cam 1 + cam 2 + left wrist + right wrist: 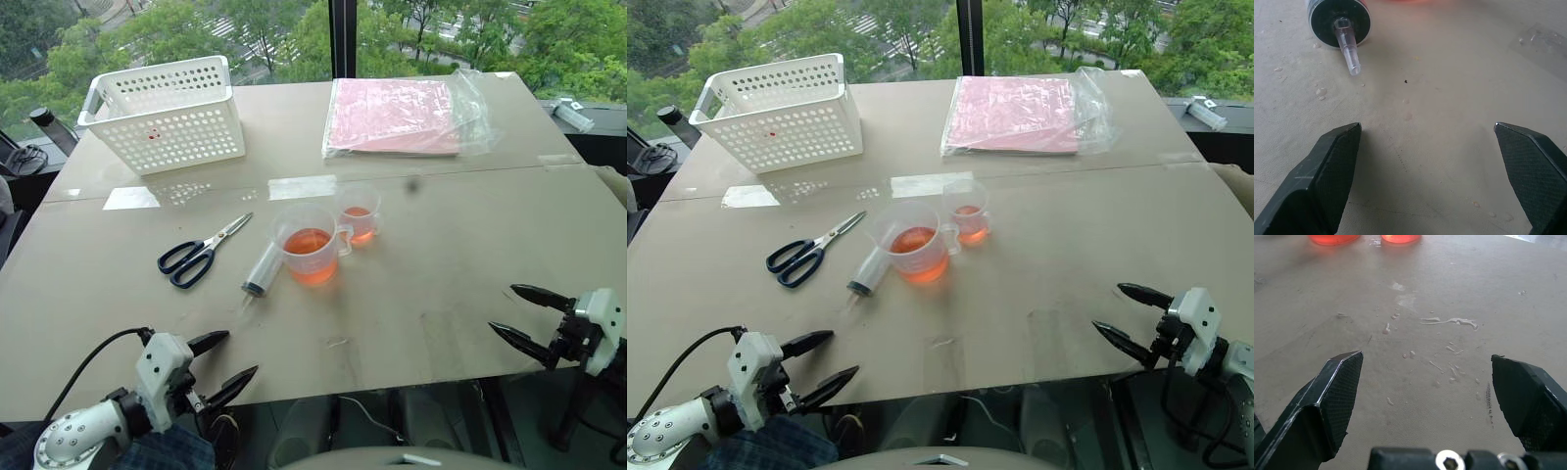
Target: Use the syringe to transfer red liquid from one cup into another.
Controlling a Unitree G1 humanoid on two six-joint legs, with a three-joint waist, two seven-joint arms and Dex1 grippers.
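On the far left of the beige desk (470,284) stands one white perforated plastic basket (167,113) near the far edge. In front of it, nearer the middle, lies one pair of black-handled scissors (201,253), blades pointing away toward the right. At the near left edge the left pincer (223,364) hangs with its two black fingers spread wide, grasping nothing; bare desk lies between them.

Just right of the scissors lies one large clear plastic syringe (263,270) with a dark grey plunger seal, flat on the desk, its narrow tip toward the near edge and its far end against the larger cup. That one larger clear measuring cup (309,245) holds translucent orange-red liquid (310,242). Close beside it, to the right and slightly farther back, stands one smaller clear cup (359,217), also with some red liquid in its bottom.

Behind the cups, toward the far edge, lies one clear plastic bag with pink sheets (397,116). A few small droplets dot the desk near the syringe tip.

At the near right edge the right pincer (517,314) is likewise spread wide and empty, well apart from the cups, nothing standing between.
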